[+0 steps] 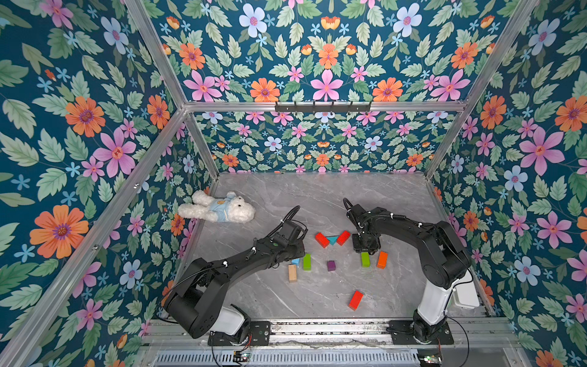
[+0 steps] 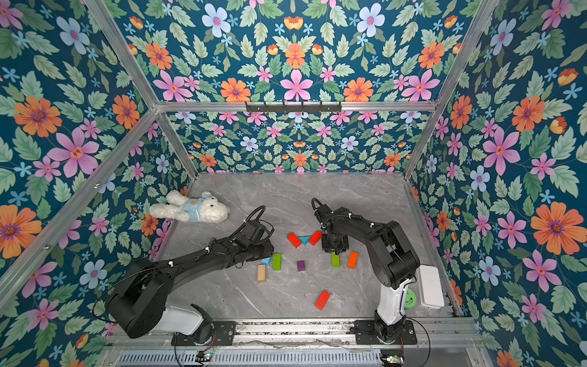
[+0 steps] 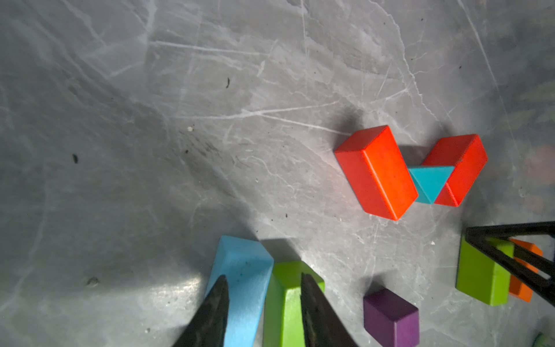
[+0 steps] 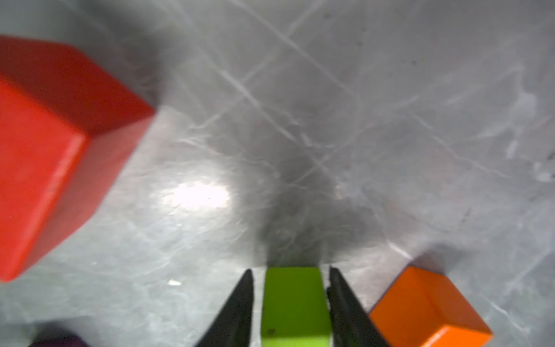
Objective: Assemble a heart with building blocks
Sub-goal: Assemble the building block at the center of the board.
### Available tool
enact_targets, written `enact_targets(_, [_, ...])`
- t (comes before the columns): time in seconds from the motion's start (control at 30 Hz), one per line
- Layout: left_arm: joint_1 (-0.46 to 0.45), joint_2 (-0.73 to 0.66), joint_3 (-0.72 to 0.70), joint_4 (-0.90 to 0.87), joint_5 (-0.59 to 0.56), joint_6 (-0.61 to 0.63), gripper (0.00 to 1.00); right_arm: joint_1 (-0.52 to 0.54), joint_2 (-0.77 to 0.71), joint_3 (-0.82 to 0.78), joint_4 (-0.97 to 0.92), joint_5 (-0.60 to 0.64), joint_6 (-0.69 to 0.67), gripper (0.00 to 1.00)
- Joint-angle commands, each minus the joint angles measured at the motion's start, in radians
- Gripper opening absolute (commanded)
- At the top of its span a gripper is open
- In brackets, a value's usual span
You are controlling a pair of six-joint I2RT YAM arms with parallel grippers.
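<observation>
Floral walls surround marble tabletop, blocks scattered.

The marble table carries a bear by its far left edge. Mid-table, one red block and a second red block touch the triangle between them. Nearer lie a blue block just beside a green block, a wood block, a purple cube, a second green block, an orange block; a third red block lies alone, nearest
</observation>
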Motion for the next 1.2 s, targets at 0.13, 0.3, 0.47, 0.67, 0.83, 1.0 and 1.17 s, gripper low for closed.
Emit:
enact_targets(0.13, [0.010, -0.001, -0.008, 0.017, -0.004, -0.009, 0.43, 0.070, -0.092, -0.120, -0.074, 0.051, 0.105, 0.52])
enact_targets(0.3, [0.010, 0.012, 0.004, 0.018, 0.005, -0.004, 0.42, 0.073, -0.149, -0.206, -0.087, 0.089, 0.201, 0.50])
enact_targets(0.47, [0.010, 0.017, 0.016, 0.014, 0.001, 0.004, 0.42, 0.063, -0.162, -0.184, -0.074, 0.078, 0.202, 0.48])
enact_targets(0.67, [0.013, 0.007, 0.010, 0.010, -0.007, 0.003, 0.42, 0.027, -0.125, -0.151, -0.048, 0.049, 0.220, 0.42])
enact_targets(0.83, [0.014, 0.005, 0.013, 0.004, -0.007, 0.008, 0.42, 0.009, -0.116, -0.141, -0.042, 0.054, 0.233, 0.39])
enact_targets(1.0, [0.016, 0.005, 0.021, -0.001, -0.007, 0.010, 0.42, 0.003, -0.117, -0.141, -0.030, 0.075, 0.207, 0.41])
enact_targets(1.17, [0.023, 0.001, 0.036, 0.000, 0.023, 0.009, 0.46, 0.007, -0.113, -0.106, -0.057, 0.092, 0.155, 0.50])
